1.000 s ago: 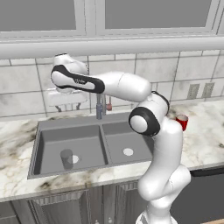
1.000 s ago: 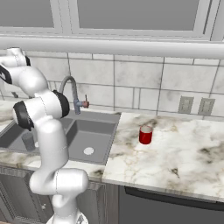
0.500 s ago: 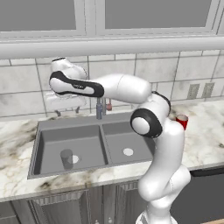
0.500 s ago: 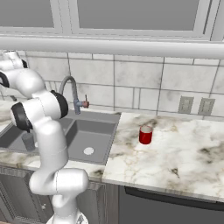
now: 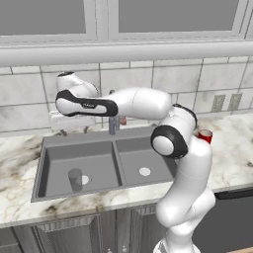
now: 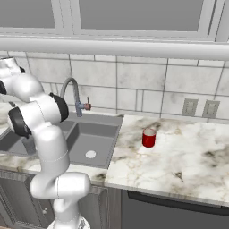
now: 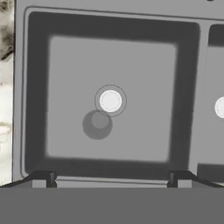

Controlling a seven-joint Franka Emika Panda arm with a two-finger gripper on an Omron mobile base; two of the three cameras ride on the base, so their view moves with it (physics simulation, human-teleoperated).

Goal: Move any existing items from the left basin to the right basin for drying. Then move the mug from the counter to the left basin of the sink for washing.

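A small dark-grey cup (image 5: 75, 179) stands upright in the wider left basin (image 5: 94, 157), just beside its pale drain. From above, the cup (image 7: 97, 124) sits directly below my open gripper (image 7: 111, 179), whose fingertips (image 7: 43, 178) stand wide apart with nothing between them. My gripper (image 5: 73, 127) hangs high over the middle of the left basin (image 7: 65, 65). The narrower right basin (image 5: 143, 154) holds nothing but its drain. The red mug (image 6: 149, 137) stands on the marble counter (image 6: 179, 161) right of the sink; the mug (image 5: 204, 135) is partly hidden behind my arm.
An arched grey faucet (image 6: 71, 89) with a red handle rises behind the sink's divider, close to my forearm. A tiled wall and upper cabinets stand behind. Two wall outlets (image 6: 199, 108) sit above the counter on the right.
My arm has barely moved and the hand is above the left basin. The cup and the mug have not moved.
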